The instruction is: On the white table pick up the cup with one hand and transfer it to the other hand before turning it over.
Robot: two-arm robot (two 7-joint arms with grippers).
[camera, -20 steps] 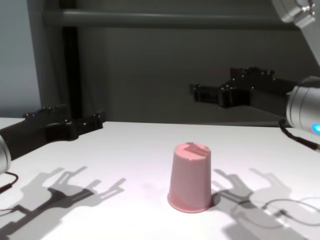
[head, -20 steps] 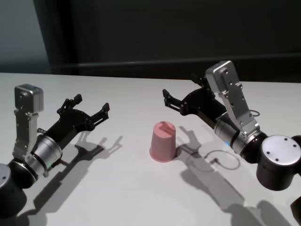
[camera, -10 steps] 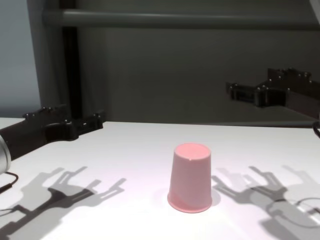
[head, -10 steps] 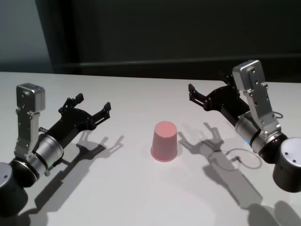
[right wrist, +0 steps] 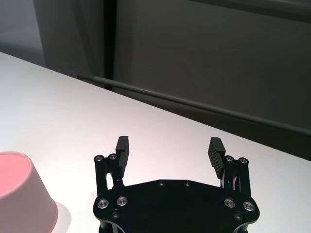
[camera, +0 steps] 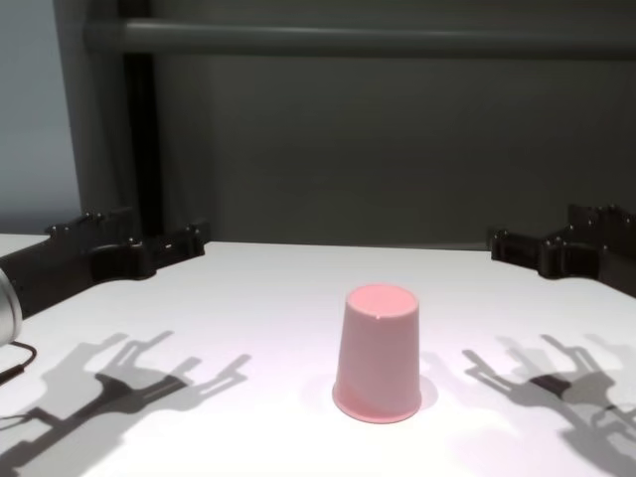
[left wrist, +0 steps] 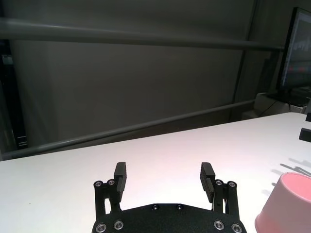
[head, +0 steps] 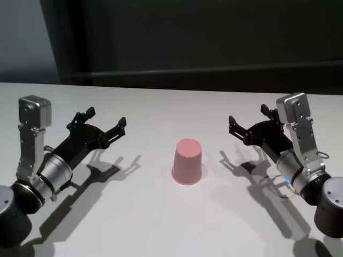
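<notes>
**Cup stands upside down between two empty grippers**

On the left, the left gripper (head: pixel 102 126) hangs well above the white counter (head: pixel 161 225), its fingers (left wrist: pixel 120 175) spread wide with nothing between them. It points toward the middle and sits well apart from the cup.

In the middle, the pink cup (head: pixel 187 161) rests on the counter with its wide rim down and its narrow base up, touching neither arm.

On the right, the right gripper (head: pixel 249 126) also hovers well above the counter, fingers (right wrist: pixel 122 147) fully apart and empty, well clear of the cup.

The likely trouble lies in the cup's taper and smooth plastic: fingers closing near the narrow top could slide up off it, or a sideways approach could nudge and topple it. At the handover, one gripper letting go before the other has a firm hold would drop it.
</notes>
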